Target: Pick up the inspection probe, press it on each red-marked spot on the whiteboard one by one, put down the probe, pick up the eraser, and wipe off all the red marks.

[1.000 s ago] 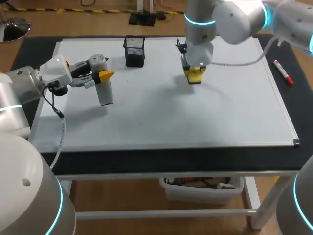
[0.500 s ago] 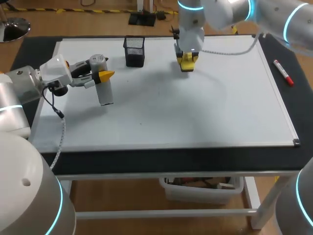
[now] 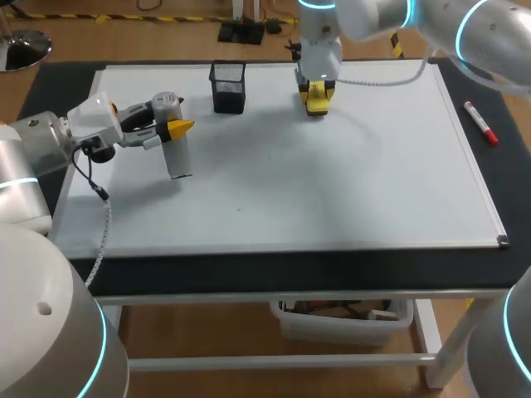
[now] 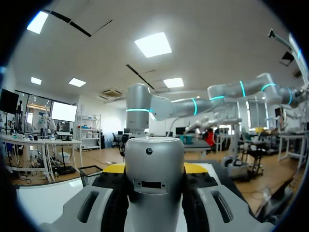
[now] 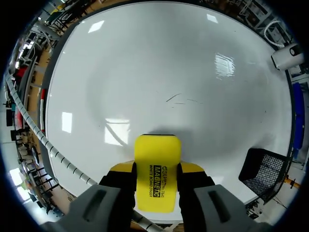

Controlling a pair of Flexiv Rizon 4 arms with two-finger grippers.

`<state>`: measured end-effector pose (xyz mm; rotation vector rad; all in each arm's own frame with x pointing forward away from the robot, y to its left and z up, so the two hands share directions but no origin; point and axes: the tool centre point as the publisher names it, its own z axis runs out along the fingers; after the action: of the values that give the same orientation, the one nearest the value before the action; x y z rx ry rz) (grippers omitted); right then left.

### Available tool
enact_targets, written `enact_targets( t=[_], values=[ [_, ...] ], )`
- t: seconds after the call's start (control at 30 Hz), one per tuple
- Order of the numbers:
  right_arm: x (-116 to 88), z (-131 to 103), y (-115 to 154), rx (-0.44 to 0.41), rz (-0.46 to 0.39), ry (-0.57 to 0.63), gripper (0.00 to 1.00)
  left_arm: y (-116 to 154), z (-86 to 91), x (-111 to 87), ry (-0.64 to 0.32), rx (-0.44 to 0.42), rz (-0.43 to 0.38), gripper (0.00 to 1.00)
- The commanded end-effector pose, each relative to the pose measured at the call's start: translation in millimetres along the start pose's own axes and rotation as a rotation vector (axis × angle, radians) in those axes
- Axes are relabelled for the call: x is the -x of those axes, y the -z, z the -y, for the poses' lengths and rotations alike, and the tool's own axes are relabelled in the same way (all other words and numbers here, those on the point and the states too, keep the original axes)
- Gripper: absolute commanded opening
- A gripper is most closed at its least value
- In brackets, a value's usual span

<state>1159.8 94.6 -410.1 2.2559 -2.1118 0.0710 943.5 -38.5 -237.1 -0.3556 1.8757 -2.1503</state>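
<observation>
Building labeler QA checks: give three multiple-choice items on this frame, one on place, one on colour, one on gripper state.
1. Where does the red marker lie? A on the black mat right of the whiteboard; B at the whiteboard's middle; C on the floor.
2. What colour is the eraser? A blue; B red; C yellow.
3. The right gripper is: A open; B shut on the eraser; C not in view.
Answers: 1 A, it lies on the mat beyond the board's right edge. 2 C, its yellow body shows in the right wrist view. 3 B, both fingers press its sides.
</observation>
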Motion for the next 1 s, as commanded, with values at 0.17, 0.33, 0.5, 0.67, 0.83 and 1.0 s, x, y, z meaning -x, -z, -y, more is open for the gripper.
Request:
enact_targets(
  t=[0.17,0.33,0.5,0.67,0.83,1.0],
  values=[
    [3.2,11.6,-5.1,0.063,-0.022,-0.003,0.0,0.0,0.6,0.5,0.001,-0.001,-0.001,0.0],
    [1.9,12.9,-7.4,0.065,-0.03,-0.007,0.0,0.0,0.6,0.5,0.001,-0.001,-0.001,0.0],
    [0.8,12.1,-10.3,0.067,-0.034,-0.007,0.0,0.0,0.6,0.5,0.001,-0.001,-0.001,0.0],
    [0.7,10.8,-10.2,0.067,-0.045,-0.006,1.0,0.0,0.6,0.5,0.001,-0.001,-0.001,0.0],
    [-5.8,10.5,-0.2,0.05,-0.018,-0.04,1.0,0.0,0.6,0.5,0.001,-0.001,-0.001,0.0],
    [-23.0,13.0,17.2,0.054,0.103,-0.189,1.0,0.0,0.6,0.5,0.001,-0.001,-0.001,0.0]
  ],
)
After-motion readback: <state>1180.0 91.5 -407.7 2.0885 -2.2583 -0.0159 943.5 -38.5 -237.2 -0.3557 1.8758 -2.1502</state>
